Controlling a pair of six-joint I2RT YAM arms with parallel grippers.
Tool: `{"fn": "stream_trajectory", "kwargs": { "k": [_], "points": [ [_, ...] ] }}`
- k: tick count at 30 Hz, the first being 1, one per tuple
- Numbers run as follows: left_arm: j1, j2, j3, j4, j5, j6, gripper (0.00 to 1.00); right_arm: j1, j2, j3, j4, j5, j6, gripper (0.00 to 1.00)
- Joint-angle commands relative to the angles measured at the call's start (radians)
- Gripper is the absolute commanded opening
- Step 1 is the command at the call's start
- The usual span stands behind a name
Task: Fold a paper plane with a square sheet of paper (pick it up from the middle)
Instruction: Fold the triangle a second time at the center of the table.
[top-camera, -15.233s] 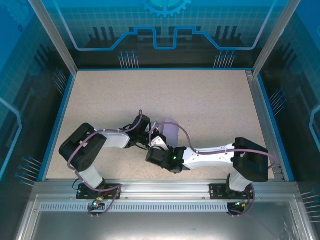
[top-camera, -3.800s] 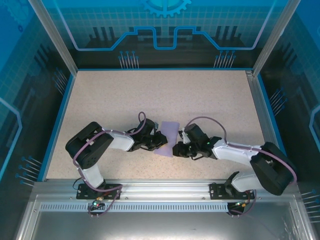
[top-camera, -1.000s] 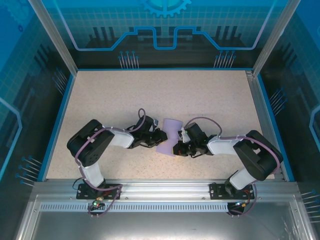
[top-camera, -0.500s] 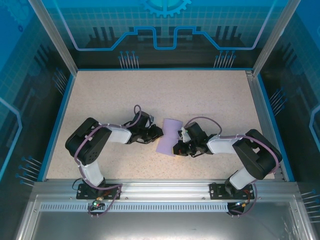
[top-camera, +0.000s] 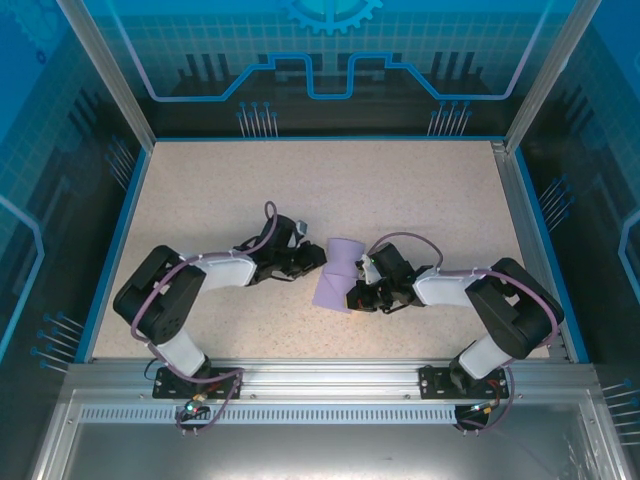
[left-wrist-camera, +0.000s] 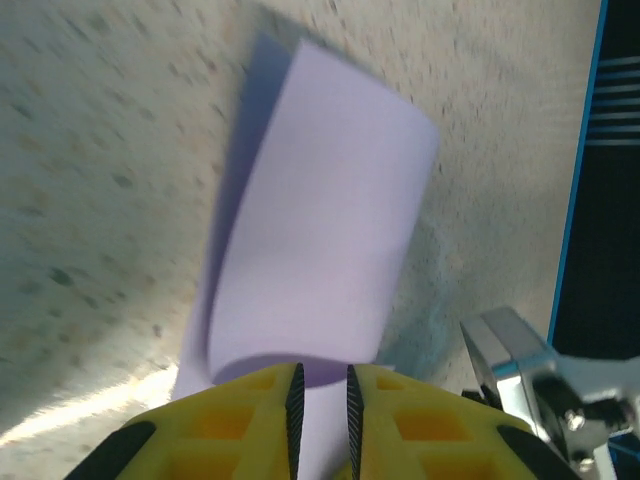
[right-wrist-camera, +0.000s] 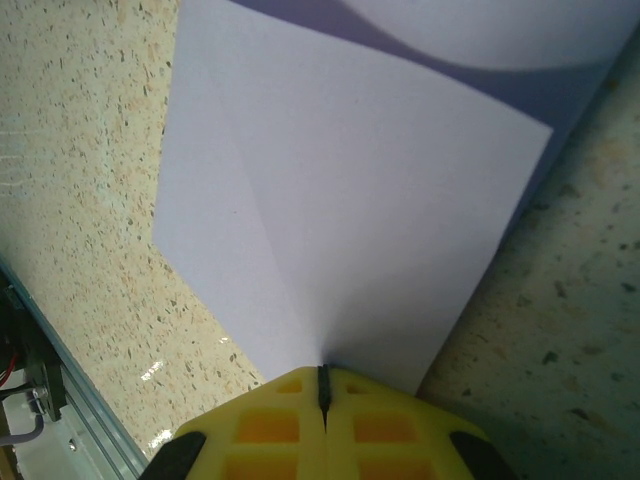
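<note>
The square sheet of paper is pale lavender and lies mid-table between both arms. Its far part curls up and over into a loose roll. The near part lies flat with a crease running across it. My right gripper is shut on the sheet's near right edge, with the paper coming out from between the closed jaws. My left gripper is at the sheet's left side, its jaws a narrow gap apart just behind the curl, and paper shows through the gap. The paper plane is not yet folded.
The speckled beige table has free room behind and to both sides. Blue-edged walls enclose it, and a metal rail runs along the near edge. A grey part of the right arm sits close to the right of my left fingers.
My left gripper has shifted a little toward the back and its elbow has swung out to the left. Its jaws have parted slightly. The right gripper has moved down and across and shut its jaws, and the paper has stayed roughly in place.
</note>
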Motion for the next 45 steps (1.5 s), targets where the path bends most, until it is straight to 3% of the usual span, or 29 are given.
{"fn": "stream_trajectory", "kwargs": {
  "k": [1, 6, 16, 26, 30, 45],
  "points": [
    [-0.043, 0.056, 0.043, 0.027, 0.048, 0.016, 0.23, -0.012, 0.033, -0.019, -0.132, 0.039, -0.018, 0.01],
    [-0.046, 0.140, 0.035, 0.089, 0.043, -0.014, 0.23, -0.011, 0.030, -0.026, -0.102, 0.022, -0.003, 0.02],
    [-0.036, 0.167, 0.033, -0.029, -0.068, 0.035, 0.22, -0.003, -0.089, 0.004, -0.016, -0.047, 0.060, 0.11],
    [-0.038, 0.176, 0.048, -0.040, -0.046, 0.037, 0.22, 0.031, 0.070, 0.085, -0.001, -0.022, 0.082, 0.12],
    [-0.034, 0.173, 0.044, -0.061, -0.063, 0.034, 0.21, 0.030, 0.091, 0.028, 0.016, -0.028, 0.092, 0.12],
    [-0.021, 0.166, 0.027, -0.062, -0.070, 0.019, 0.19, -0.002, -0.138, -0.227, 0.044, -0.048, 0.107, 0.16]
  ]
}}
